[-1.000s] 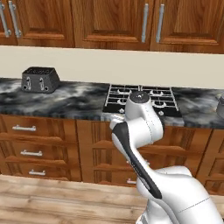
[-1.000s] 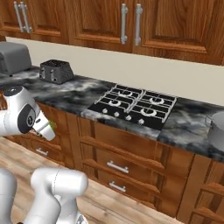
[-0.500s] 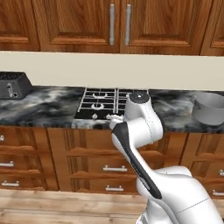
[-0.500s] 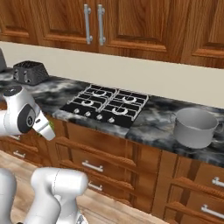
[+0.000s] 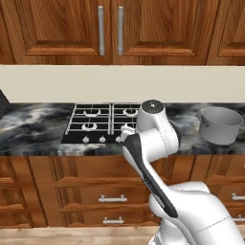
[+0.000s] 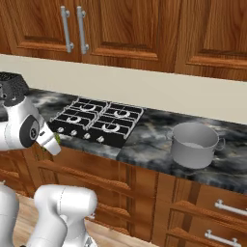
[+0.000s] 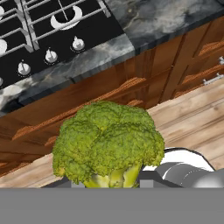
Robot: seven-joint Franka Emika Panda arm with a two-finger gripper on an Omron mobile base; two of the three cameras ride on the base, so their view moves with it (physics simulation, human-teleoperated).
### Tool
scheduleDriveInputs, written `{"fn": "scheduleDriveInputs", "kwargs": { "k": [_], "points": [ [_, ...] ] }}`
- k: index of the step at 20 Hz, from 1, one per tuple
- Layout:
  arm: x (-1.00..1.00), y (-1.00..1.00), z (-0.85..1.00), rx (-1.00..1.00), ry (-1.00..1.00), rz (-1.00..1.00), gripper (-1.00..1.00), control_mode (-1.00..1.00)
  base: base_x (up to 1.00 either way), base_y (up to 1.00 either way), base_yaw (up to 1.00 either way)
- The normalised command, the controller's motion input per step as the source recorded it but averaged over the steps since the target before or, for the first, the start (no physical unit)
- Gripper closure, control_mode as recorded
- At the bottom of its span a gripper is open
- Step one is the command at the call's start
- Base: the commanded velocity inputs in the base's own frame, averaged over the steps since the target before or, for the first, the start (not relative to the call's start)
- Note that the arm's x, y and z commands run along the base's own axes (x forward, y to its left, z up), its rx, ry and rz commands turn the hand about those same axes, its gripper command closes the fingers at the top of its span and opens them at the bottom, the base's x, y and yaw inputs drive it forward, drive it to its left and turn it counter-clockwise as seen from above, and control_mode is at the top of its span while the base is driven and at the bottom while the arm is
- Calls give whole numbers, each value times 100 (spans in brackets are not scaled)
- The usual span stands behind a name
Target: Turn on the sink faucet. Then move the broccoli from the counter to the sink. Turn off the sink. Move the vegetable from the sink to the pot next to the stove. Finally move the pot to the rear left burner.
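The broccoli (image 7: 109, 144), a green floret with a pale stalk, sits close in the hand view with my gripper (image 7: 112, 181) shut on its stalk. A sliver of the broccoli (image 6: 57, 139) peeks out beside the arm, held low in front of the cabinet, below the counter edge. The black stove (image 5: 103, 123) lies straight ahead on the marbled counter (image 5: 33, 129). The grey pot (image 5: 221, 125) stands on the counter right of the stove (image 6: 96, 120), and the same pot (image 6: 195, 144) looks empty. The sink and its faucet are out of view.
A dark toaster (image 6: 12, 84) stands at the counter's far left. Brown wall cabinets (image 5: 110, 28) hang above the counter and drawers (image 5: 112, 198) sit below it. The stove's knobs (image 7: 50, 55) line its front edge. Wooden floor (image 7: 192, 118) lies below the hand.
The base has driven to the right, so the whole scene has slid left; the stove is now just left of centre and the pot has come into view. The grip on the broccoli is unchanged.
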Motion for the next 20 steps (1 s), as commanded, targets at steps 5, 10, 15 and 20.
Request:
{"fn": "scheduleDriveInputs", "kwargs": {
  "k": [5,10,15,20],
  "points": [
    [0,0,0,0,0,0,100,100,53,-28,-18],
    [0,0,0,0,0,0,100,100,56,-23,-20],
    [0,0,0,0,0,0,100,100,44,-21,-22],
    [0,0,0,0,0,0,100,100,19,-9,-27]
  ]
}}
